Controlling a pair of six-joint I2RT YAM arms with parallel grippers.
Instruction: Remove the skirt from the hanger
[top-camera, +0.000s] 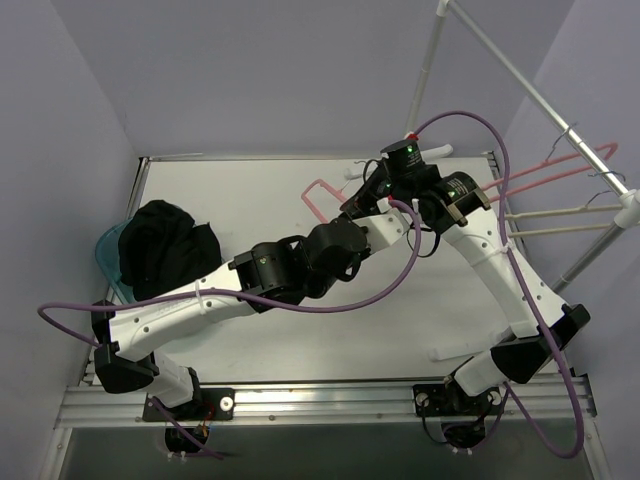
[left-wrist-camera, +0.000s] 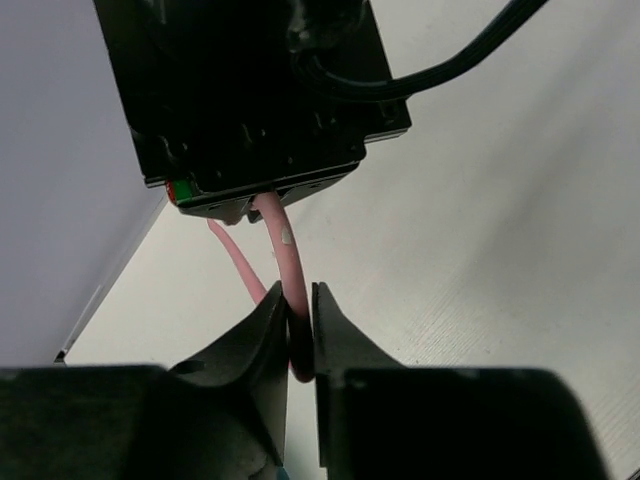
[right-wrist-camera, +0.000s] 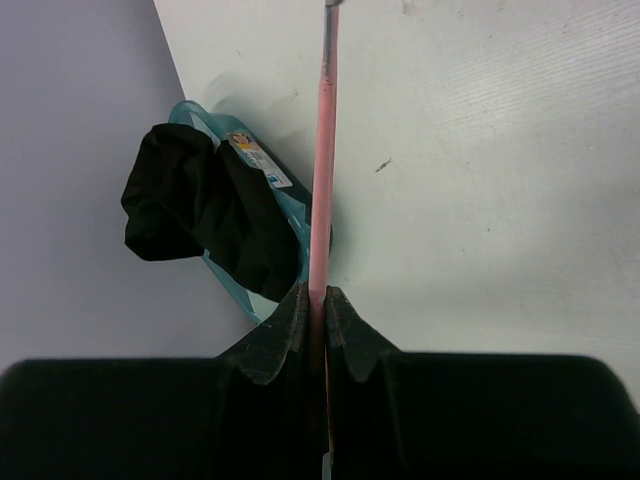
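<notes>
- Both the left fingers and the right fingers are closed narrow on the pink hanger
- Black skirt lies in teal basket, left side of desk

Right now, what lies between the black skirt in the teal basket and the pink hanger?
Only bare table: the top external view shows nothing lying between the black skirt and the pink hanger. The left arm crosses nearer the bases.

Skirt in basket, left of hanger
</notes>
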